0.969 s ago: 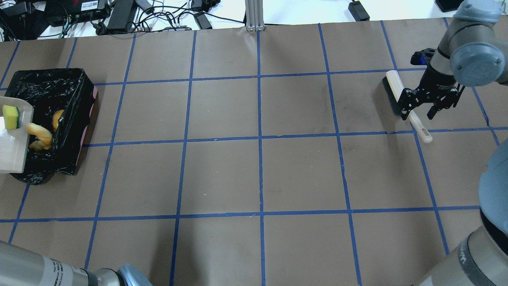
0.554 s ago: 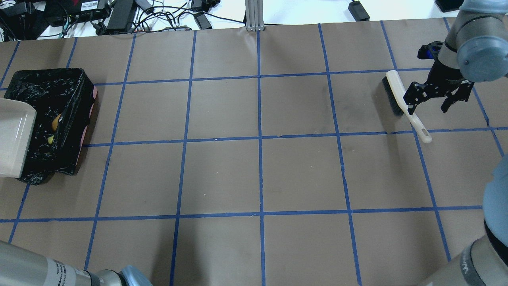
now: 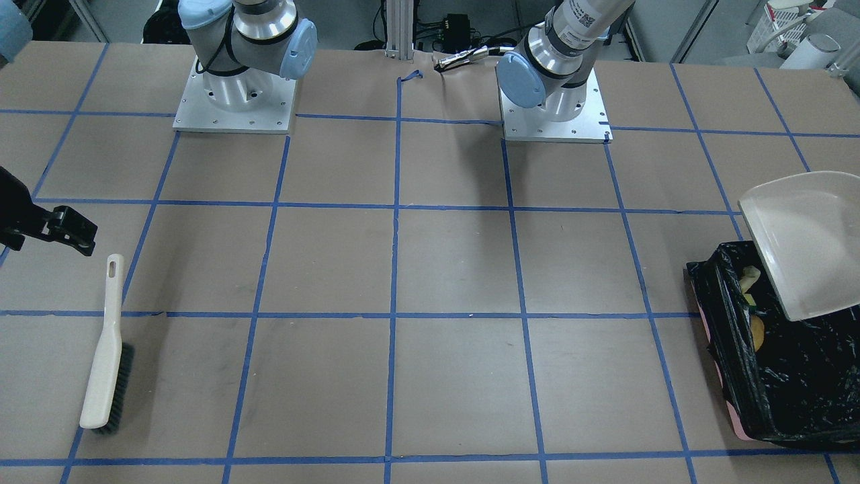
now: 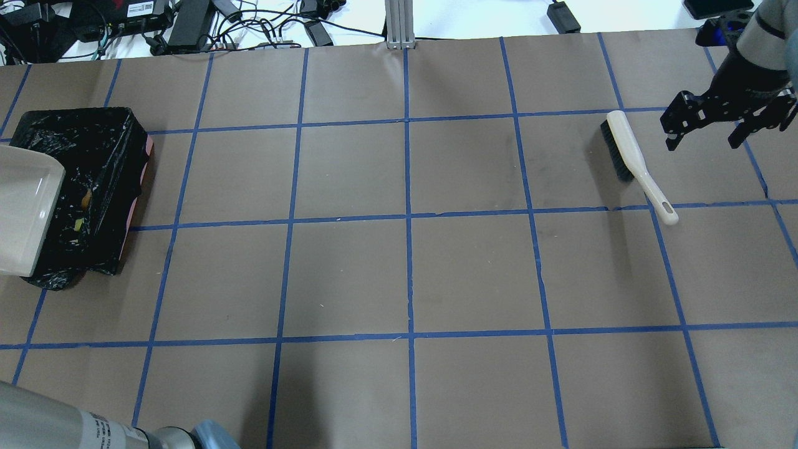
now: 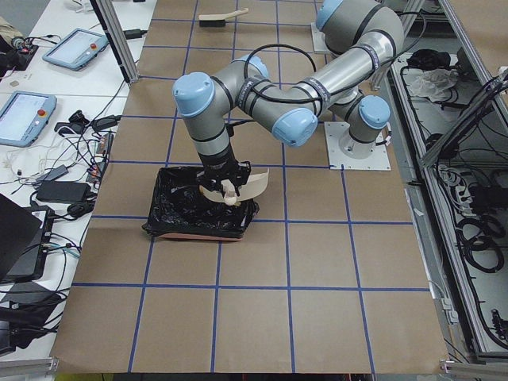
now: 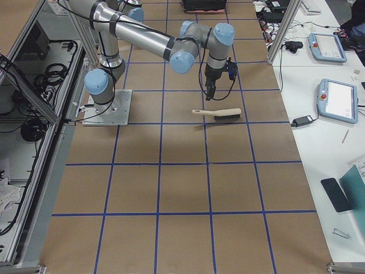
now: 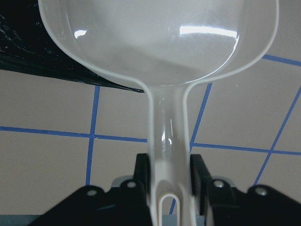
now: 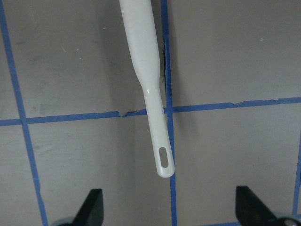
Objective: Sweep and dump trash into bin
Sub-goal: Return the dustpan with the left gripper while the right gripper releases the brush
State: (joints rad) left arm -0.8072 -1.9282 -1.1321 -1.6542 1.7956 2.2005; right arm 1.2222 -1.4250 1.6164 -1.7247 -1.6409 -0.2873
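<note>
One bin (image 4: 115, 181), lined with a crinkled black bag, stands at the far left of the surface (image 4: 405, 274). A pink edge shows along its right side. One beige dustpan (image 4: 22, 212) hangs tilted over the bin's left rim, with its wide lip toward the bag. The left hand (image 7: 169, 176) clamps the dustpan by its handle. In the left wrist view, one finger presses against each side of the handle, just above its hanging slot.

The trash lies inside the bin. Three pieces show in the front-facing view, all just beside the dustpan's lip:
- one pale crescent slice (image 3: 749, 274), uppermost;
- one yellow-and-green sponge wedge (image 3: 750, 304) below it, visible only as a thin strip;
- one golden-brown lump (image 3: 758, 333), lowest.

In the overhead view, only two small bits of the trash show among the bag's folds.

One brush (image 4: 629, 156) lies on the right part of the surface. Its white back faces up and its dark bristles point left. The slotted end of its handle crosses a blue tape line. The right hand (image 4: 701, 144) hangs above the surface, near the brush on its right and clear of it, with its jaws spread wide. In the right wrist view, the two fingertips sit at the lower corners, and the brush's handle end lies on the surface between and beyond them.
</note>
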